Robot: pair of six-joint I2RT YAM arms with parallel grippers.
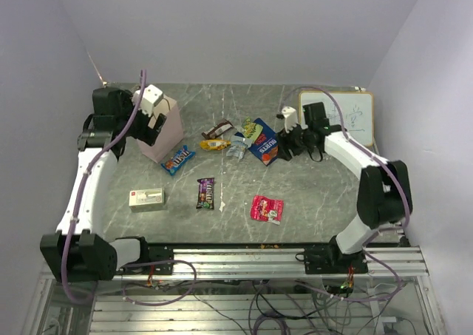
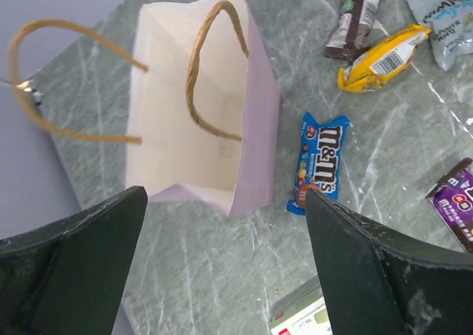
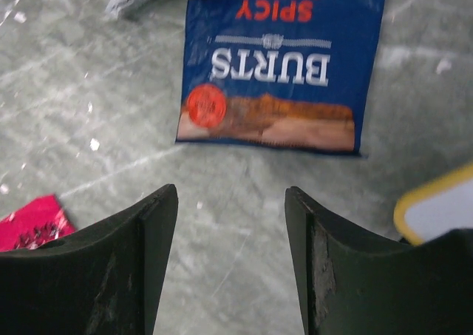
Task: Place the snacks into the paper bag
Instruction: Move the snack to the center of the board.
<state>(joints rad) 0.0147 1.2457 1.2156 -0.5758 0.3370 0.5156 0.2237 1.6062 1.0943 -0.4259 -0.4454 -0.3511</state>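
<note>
The mauve paper bag stands open at the back left; in the left wrist view its inside looks empty. My left gripper hovers over it, open and empty. Snacks lie on the table: blue M&M's packet, dark purple bar, red-pink packet, yellow packet, brown bar, silver packet, large dark blue Burts bag. My right gripper is open and empty, just short of the Burts bag.
A pale beige box with a red mark lies at the front left. A white framed whiteboard lies at the back right, its corner close to my right fingers. Walls close the table on three sides.
</note>
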